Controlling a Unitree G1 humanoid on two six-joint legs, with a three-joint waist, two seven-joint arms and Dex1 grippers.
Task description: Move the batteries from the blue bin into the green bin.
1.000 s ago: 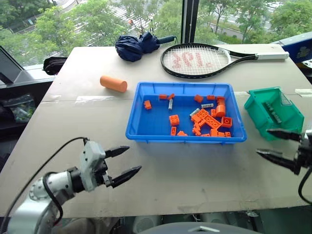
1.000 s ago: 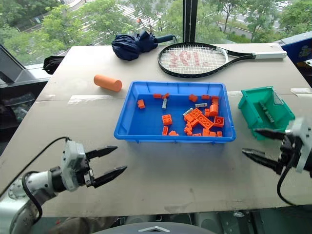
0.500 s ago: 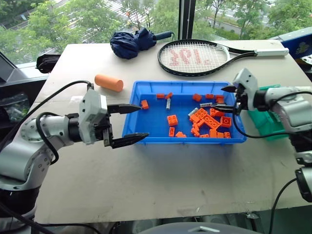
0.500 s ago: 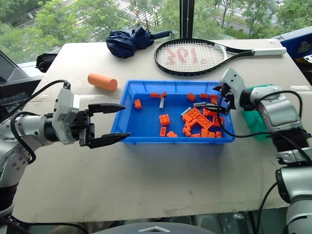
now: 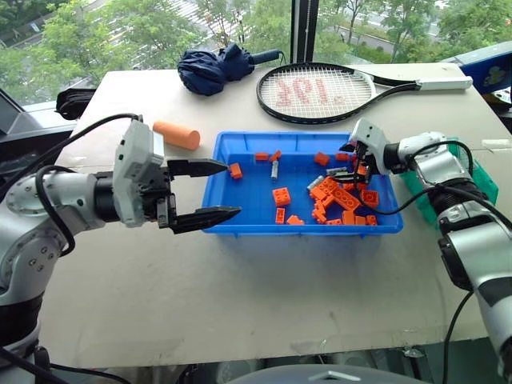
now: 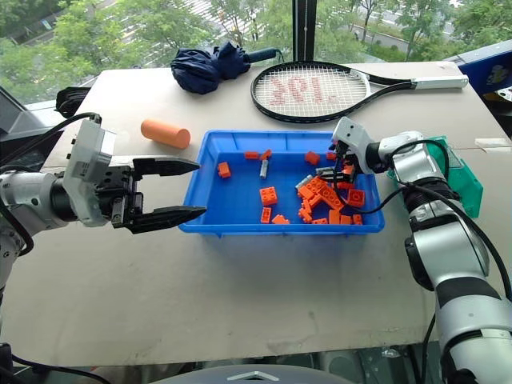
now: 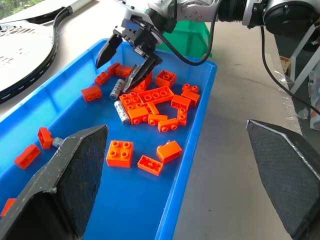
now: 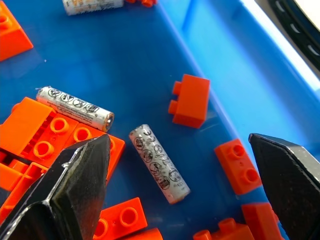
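The blue bin (image 5: 304,230) sits mid-table, holding several orange bricks and three silver batteries: one (image 8: 159,163) lies bare on the bin floor, another (image 8: 75,107) rests against the bricks, and a third (image 5: 274,170) lies further left. My right gripper (image 8: 177,139) hangs open over the bin's right part, its fingers straddling the loose battery without touching it. It also shows as the right gripper (image 7: 112,76). My left gripper (image 5: 232,189) is open and empty, just outside the bin's left rim. The green bin (image 6: 466,182) stands right of the blue bin, partly behind my right arm.
An orange cylinder (image 5: 176,134) lies left of the bin. A tennis racket (image 5: 320,90) and a folded dark blue umbrella (image 5: 212,68) lie at the far side of the table. A blue box (image 5: 492,76) is at the far right corner.
My right arm swung from the near right table edge forward and left over the bin's right part, still open. My left gripper rose and came up to the bin's left rim.
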